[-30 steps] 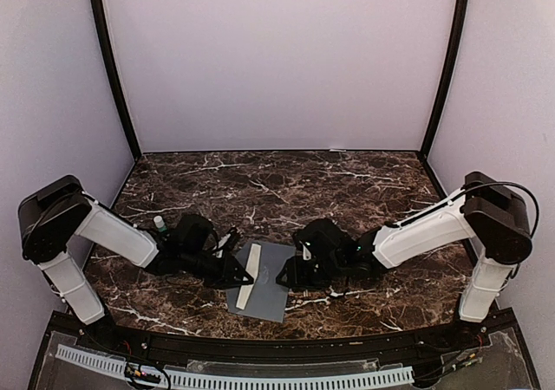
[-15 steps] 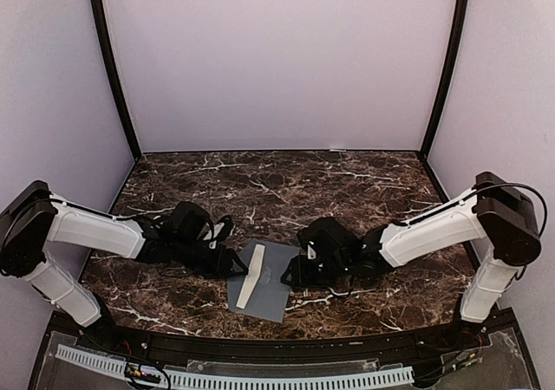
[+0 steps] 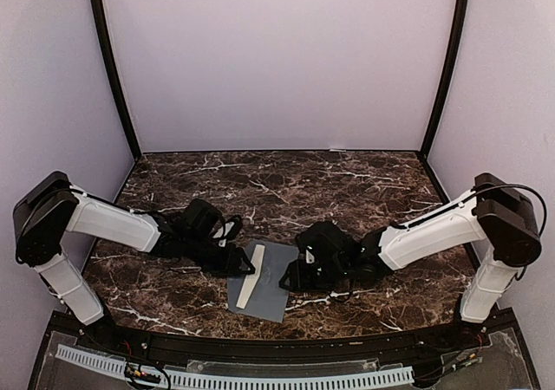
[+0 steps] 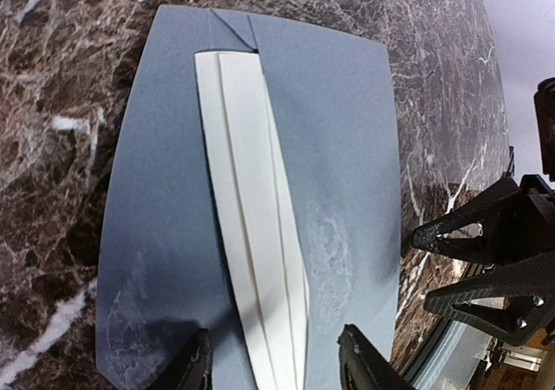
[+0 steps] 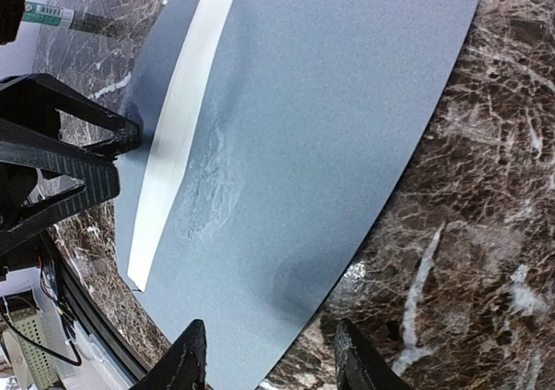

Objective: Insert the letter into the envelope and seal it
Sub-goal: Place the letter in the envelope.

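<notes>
The grey-blue envelope (image 3: 271, 279) lies flat near the table's front edge, between the two arms. A narrow cream strip of the letter (image 3: 249, 288) shows along its left part; the rest of the letter is hidden. My left gripper (image 3: 241, 267) hovers low at the envelope's left edge. In the left wrist view its gripper (image 4: 276, 364) is open, astride the letter (image 4: 251, 191) on the envelope (image 4: 338, 104), touching neither. My right gripper (image 5: 269, 360) is open and empty over the right edge of the envelope (image 5: 329, 104), with the letter (image 5: 178, 121) beyond.
A small tube with a green label (image 5: 48, 13) lies on the marble table (image 3: 347, 191) behind the left gripper. The two grippers face each other closely across the envelope. A black rail (image 3: 260, 342) runs along the table's front edge.
The left gripper has gone from nearly shut to open, and its arm has shifted a little at the envelope's left edge. The right arm and the envelope have barely moved.
</notes>
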